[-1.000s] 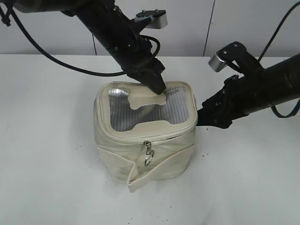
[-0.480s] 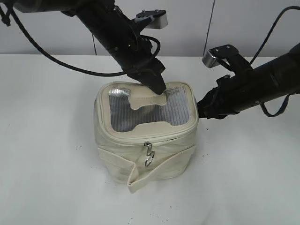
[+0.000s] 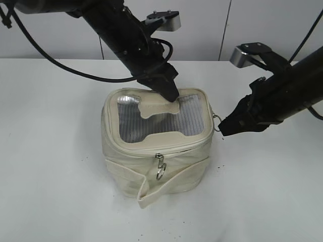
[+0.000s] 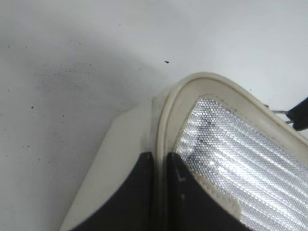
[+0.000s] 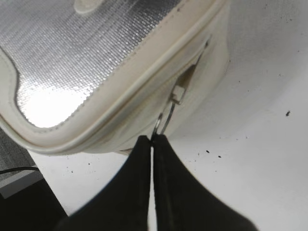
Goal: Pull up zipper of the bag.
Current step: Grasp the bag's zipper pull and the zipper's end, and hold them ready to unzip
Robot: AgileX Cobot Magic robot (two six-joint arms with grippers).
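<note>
A cream bag [image 3: 151, 161] with a silver mesh lid stands on the white table. My left gripper [image 3: 170, 93] is shut on the bag's back rim; the left wrist view shows the cream rim piping [image 4: 163, 110] pinched between its jaws [image 4: 160, 156]. My right gripper [image 3: 222, 129] is at the bag's right side, shut on a metal zipper ring [image 3: 217, 121]. The right wrist view shows this ring [image 5: 166, 120] caught at its tips [image 5: 152, 138], hanging from the slider under the lid seam. A second zipper pull with a ring [image 3: 160, 169] hangs at the bag's front.
The white table [image 3: 50, 151] surrounds the bag, with small dark specks on it [image 5: 288, 113]. A grey wall runs behind. Black cables [image 3: 55, 63] trail from the left arm over the back left.
My right gripper has drawn back to the right, away from the bag's side, with the ring now visible between it and the bag. The left gripper and bag have stayed put.
</note>
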